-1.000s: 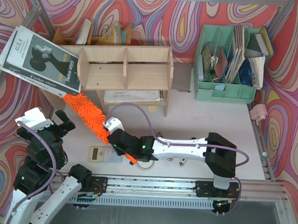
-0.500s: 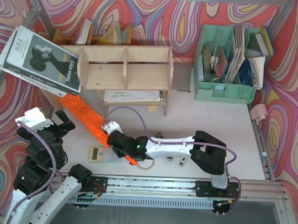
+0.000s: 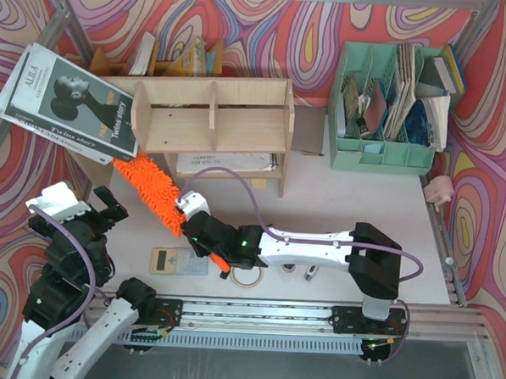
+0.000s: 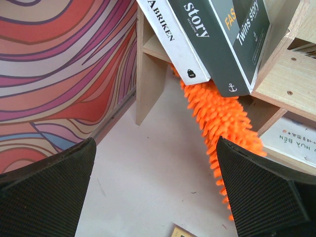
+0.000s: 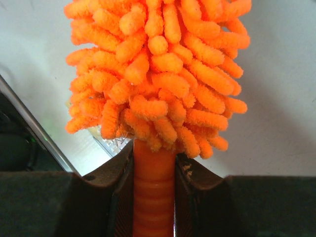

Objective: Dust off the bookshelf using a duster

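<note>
Right gripper [image 5: 154, 165] clamped on smooth orange plastic handle [image 5: 154, 202] of long fluffy orange chenille duster [image 3: 151, 187]. Fluffy head slants up-left over pale counter [image 3: 346, 203]. Tip lies under left end of light plywood three-compartment bookshelf [image 3: 215, 111], beneath leaning black-and-white magazine [image 3: 66, 103]. Left gripper [image 4: 154, 197] spread wide, empty, nearby.

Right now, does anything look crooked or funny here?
Yes. The magazines at the left end of the bookshelf lie slanted and jut well past its side instead of standing in a compartment. The tip of the duster disappears under their corner.
</note>
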